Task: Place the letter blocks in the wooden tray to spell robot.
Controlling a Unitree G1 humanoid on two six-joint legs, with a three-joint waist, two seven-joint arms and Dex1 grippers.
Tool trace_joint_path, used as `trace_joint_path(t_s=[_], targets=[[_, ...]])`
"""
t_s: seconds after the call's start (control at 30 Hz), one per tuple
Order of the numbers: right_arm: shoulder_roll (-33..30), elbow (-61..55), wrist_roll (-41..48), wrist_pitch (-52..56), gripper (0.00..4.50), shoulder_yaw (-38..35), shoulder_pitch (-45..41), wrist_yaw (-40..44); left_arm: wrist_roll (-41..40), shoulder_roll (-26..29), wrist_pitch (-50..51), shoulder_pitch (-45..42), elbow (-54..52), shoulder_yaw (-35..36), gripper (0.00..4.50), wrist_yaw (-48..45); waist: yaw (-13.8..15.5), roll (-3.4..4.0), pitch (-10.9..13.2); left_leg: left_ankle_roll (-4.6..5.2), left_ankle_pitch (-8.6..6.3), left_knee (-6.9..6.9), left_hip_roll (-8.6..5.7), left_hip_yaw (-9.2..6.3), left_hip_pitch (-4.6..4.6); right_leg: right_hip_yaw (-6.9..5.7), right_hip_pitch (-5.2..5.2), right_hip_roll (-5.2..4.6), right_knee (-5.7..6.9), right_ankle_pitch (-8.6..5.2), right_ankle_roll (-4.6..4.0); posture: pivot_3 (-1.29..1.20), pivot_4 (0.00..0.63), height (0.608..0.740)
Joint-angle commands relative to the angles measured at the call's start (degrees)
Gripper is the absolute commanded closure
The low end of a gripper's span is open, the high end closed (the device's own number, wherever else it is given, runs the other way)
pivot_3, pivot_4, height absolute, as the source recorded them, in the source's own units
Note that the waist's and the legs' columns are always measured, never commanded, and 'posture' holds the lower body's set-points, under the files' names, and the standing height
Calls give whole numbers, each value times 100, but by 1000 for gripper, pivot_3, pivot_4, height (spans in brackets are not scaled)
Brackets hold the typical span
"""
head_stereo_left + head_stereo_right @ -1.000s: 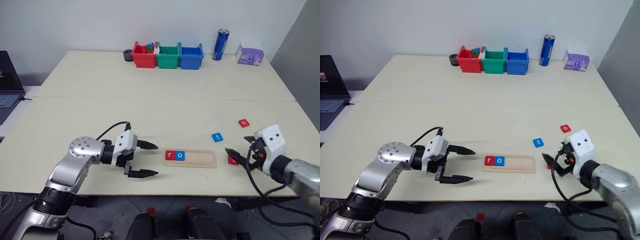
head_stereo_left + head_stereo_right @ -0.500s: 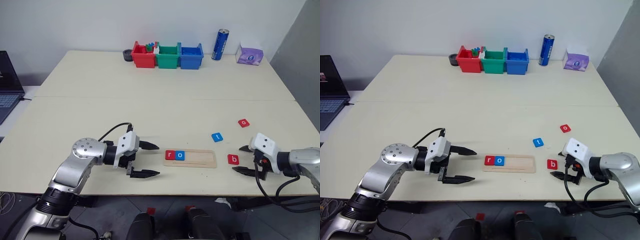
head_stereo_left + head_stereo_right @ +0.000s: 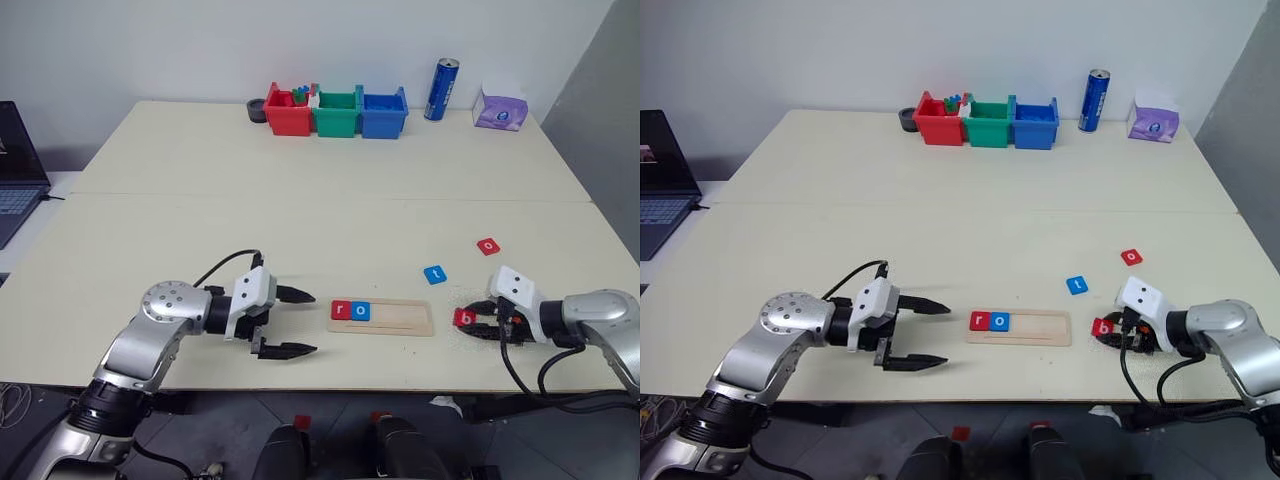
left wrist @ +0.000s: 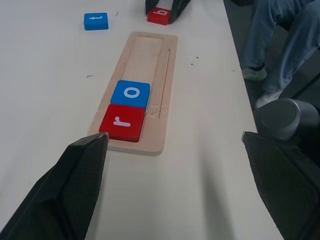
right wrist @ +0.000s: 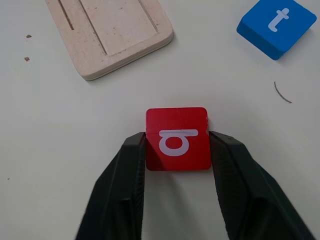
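Lowered and narrowed, right tool [image 5: 177,150] now pinches red b block [image 5: 177,138]; left tool [image 3: 290,322] gapes.

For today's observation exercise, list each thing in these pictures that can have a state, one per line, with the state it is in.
wooden tray: part filled, two tiles at its left end.
red r block: seated in the tray.
blue o block: seated in the tray, beside the r.
red b block: on the table, gripped by its sides.
blue t block: loose on the table.
red o block: loose on the table.
left gripper: open, empty.
right gripper: shut on the b block.
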Motion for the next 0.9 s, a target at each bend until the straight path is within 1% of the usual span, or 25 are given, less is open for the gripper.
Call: trace_joint_path(t_s=[0.03, 0.13, 0.23, 0.3, 0.37, 0.47, 0.63, 0.67, 0.9], targets=[[-10, -112, -19, -98, 3046, -77, -144, 86, -55, 106, -18, 51, -134, 182, 0, 45, 0, 0, 0, 0, 0, 0, 0, 0, 0, 0, 0, 0, 0, 0, 0, 0, 150, 740], [-60, -359, 63, -11, 3046, -175, -195, 135, -50, 164, -29, 84, -74, 264, 0, 70, -3, 1, 1, 0, 0, 0, 1, 0, 1, -1, 0, 0, 1, 0, 0, 0, 150, 740], [-19, -1113, 350, 433, 3046, -171, -382, 133, -38, 262, -74, 124, 94, 428, 0, 97, -12, 6, 4, 0, 0, -1, 3, -3, 3, -1, 0, 1, 2, 0, 0, 0, 150, 740], [86, -1483, 395, 673, 3046, 52, -560, 91, -19, 320, -153, 139, 215, 487, 0, 75, -15, 7, 4, 0, 0, -2, 7, -9, 8, 1, 0, 1, 4, 0, 0, 0, 150, 740], [197, -1616, 314, 819, 3046, 318, -765, 59, -6, 336, -202, 137, 266, 499, 0, 55, -8, 6, 4, 0, 0, -2, 7, -10, 7, -3, 0, 1, 4, -1, 1, 0, 150, 740], [493, -1455, 90, 958, 3046, 745, -1206, -38, -5, 326, -272, 124, 333, 497, 0, 38, -4, 6, 4, 0, 0, 0, 5, -7, 7, -6, 3, 1, 2, 0, 0, 0, 150, 740], [751, -986, -419, 796, 3046, 1393, -1696, -38, 12, 258, -342, 86, 404, 457, 0, 44, 10, 6, 4, 0, 0, 0, 0, -6, 4, -5, 3, -3, 0, 5, -8, 0, 150, 740], [792, -930, -473, 781, 3046, 1460, -1747, -36, 17, 247, -351, 79, 411, 444, 0, 49, 11, 6, 4, 0, 0, 0, 0, -5, 4, -6, 3, -4, -1, 13, -23, 0, 150, 740], [1016, -863, -631, 789, 3046, 1726, -1902, 71, 57, 182, -370, 99, 273, 351, 0, 90, 3, 6, 4, 0, 0, -1, 3, -6, 3, -12, 1, -3, 1, 15, -27, 0, 150, 740]])
